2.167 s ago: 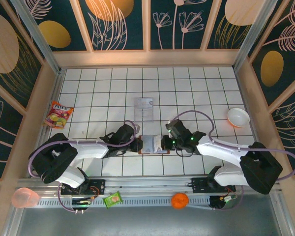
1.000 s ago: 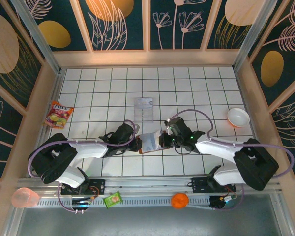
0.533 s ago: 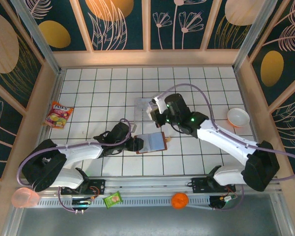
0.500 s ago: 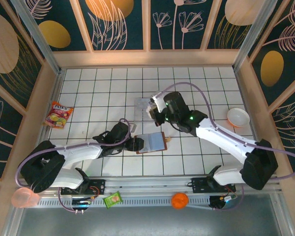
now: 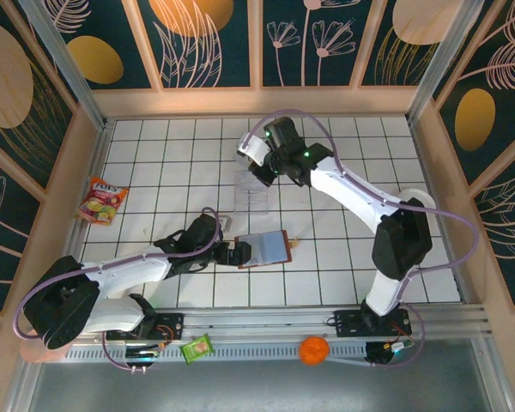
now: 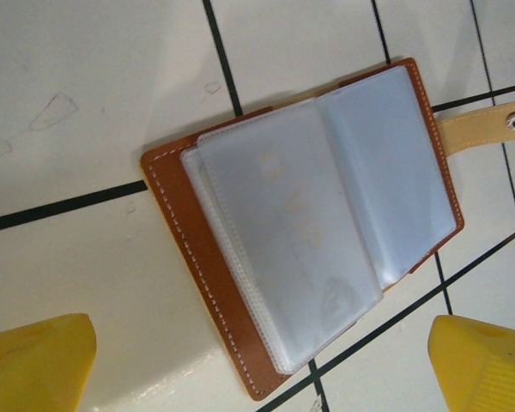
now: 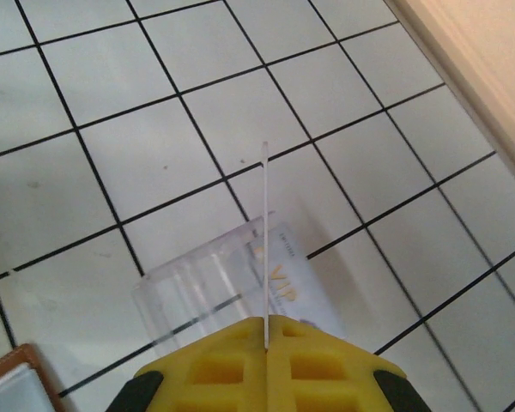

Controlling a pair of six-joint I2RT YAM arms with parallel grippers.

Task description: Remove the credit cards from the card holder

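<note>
Nearest, the left tool [image 5: 226,254] is spread wide and empty at the left edge of the card holder [image 6: 309,249], which is laid open on the counter [image 5: 154,154]. Farther off, a credit card [image 7: 264,232] is pinched edge-on in the closed right tool [image 7: 265,343] above the clear tray [image 7: 167,296], where another card [image 7: 292,275] lies. Depositing is judged to be in hand; lowering and release over the tray are called for next.

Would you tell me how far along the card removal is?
Done: one pale VIP card lies in the clear plastic tray. In hand: the right end effector pinches a second thin white card over that tray. Left: the open brown leather wallet shows faint VIP lettering in its sleeves.
</note>
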